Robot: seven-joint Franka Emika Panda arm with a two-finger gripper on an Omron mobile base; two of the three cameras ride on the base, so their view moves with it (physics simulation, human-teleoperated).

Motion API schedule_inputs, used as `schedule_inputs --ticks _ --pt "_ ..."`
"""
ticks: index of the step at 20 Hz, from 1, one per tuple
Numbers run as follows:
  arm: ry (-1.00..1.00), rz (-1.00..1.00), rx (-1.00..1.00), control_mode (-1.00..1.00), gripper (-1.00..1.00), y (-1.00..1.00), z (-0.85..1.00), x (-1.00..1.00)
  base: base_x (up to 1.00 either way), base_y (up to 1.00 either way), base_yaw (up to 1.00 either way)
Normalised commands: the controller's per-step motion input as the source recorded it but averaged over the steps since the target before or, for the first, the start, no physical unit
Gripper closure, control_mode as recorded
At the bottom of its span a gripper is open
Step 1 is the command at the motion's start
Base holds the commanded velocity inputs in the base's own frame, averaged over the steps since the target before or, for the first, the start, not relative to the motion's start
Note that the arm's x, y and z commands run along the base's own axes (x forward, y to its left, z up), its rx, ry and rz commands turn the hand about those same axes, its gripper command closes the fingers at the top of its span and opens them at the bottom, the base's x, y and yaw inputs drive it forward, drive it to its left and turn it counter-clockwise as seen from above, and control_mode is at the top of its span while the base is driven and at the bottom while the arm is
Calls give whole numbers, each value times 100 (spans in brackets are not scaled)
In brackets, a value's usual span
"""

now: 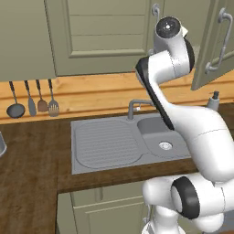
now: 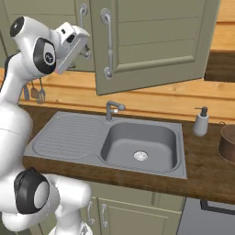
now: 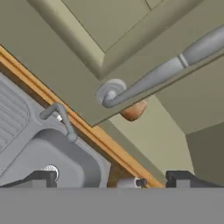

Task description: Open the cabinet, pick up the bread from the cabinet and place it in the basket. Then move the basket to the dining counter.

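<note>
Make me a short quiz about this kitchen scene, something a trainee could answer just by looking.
1. True or false: the sage-green wall cabinet door above the grey sink stands swung open.
2. What are the gripper's jaws doing: A) clamping the curved grey bar handle, B) standing open and empty, C) holding the grey faucet?
3. What hangs on the wall left of the sink in the left base view?

Key:
1. True
2. B
3. A row of dark kitchen utensils
</note>
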Motion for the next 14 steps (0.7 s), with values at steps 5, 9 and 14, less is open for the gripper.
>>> schedule_inputs --ticks 5,9,14 --pt "19 -9 -11 -100 -100 -90 -16 40 0 0 0" --pt "8 -3 -3 -100 -100 -100 -10 2 0 0 0" --pt "-2 0 0 -100 -100 -97 0 -55 0 0 0"
